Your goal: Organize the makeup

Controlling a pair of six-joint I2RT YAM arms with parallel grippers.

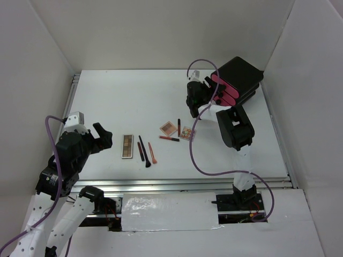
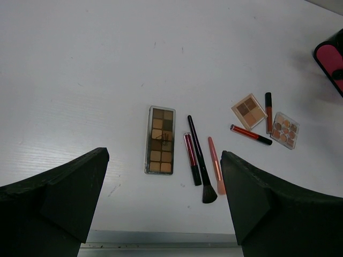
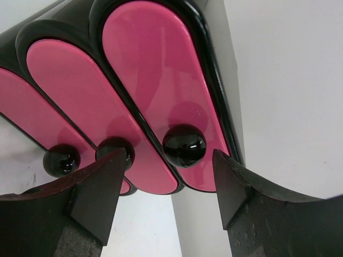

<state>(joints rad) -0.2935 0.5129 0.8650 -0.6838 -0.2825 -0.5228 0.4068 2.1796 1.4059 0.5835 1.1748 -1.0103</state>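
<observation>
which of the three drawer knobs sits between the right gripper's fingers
The rightmost knob in the wrist view: it alone lies inside the right gripper's gap; the other two sit outside it.

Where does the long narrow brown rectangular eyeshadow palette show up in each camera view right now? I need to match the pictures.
Top external: the long narrow brown rectangular eyeshadow palette lies left of centre on the table.
Left wrist: it lies near the middle of the picture.
Right wrist: not in it.
Shared landmark: the black box with pink drawers, upper right from above, at the left wrist's right edge, filling the right wrist view.
</observation>
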